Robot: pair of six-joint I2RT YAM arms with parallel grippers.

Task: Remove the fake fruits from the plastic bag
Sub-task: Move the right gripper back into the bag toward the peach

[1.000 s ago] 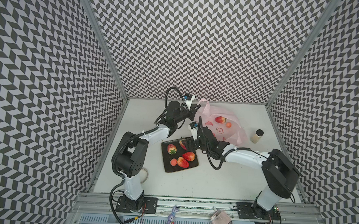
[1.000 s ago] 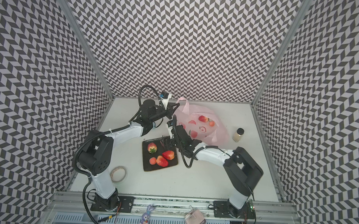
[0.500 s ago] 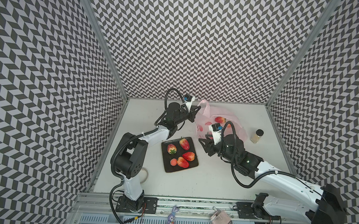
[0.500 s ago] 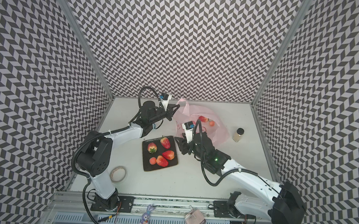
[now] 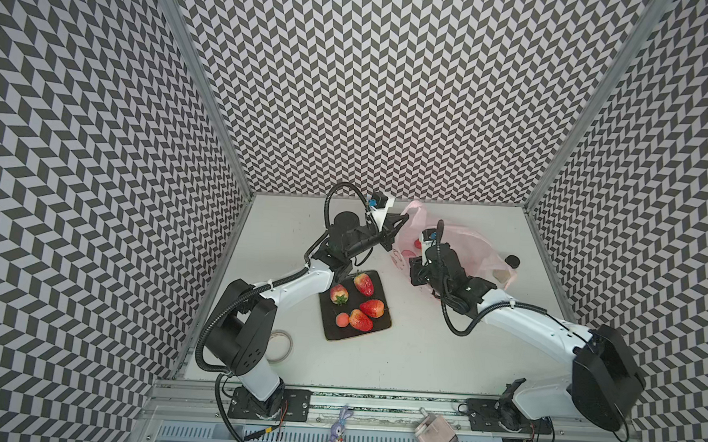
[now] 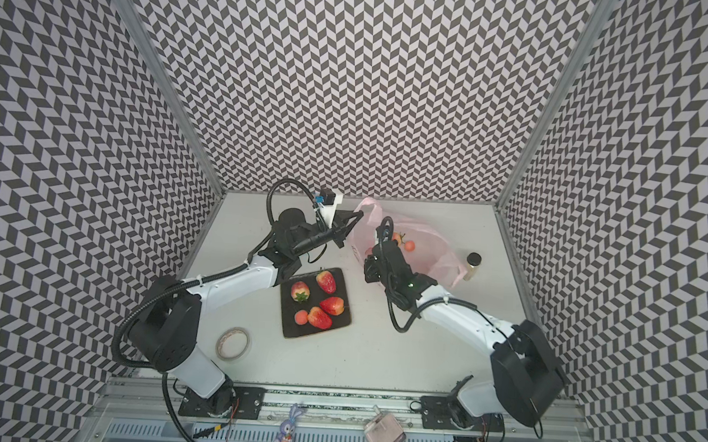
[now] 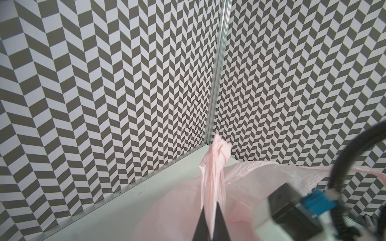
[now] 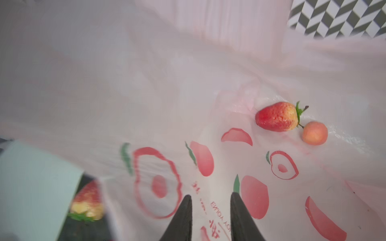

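The step in hand is the reach into the bag (image 5: pixel 480 247) for the next fruit. Five fruits (image 5: pixel 372 308) already lie on the dark plate (image 5: pixel 330 331), which sits on the table (image 5: pixel 420 350) just outside the bag's mouth.

The left hand (image 7: pixel 211 210) is clamped tight on one of the bag's loop handles and holds it up, so the mouth gapes. The right hand (image 8: pixel 210 196) is at the mouth and points inward over the bag's printed lower wall. Its jaws stand a little apart with nothing between them.

Two fruits are inside the bag: a strawberry (image 8: pixel 276 116) and a small orange ball (image 8: pixel 315 133), touching or nearly so. They lie deeper in the bag, well ahead of the right hand and off to one side of its line.

As I judge it, the next move calls for going further in, swinging toward the strawberry and spreading the jaws wider, without snagging the thin plastic.
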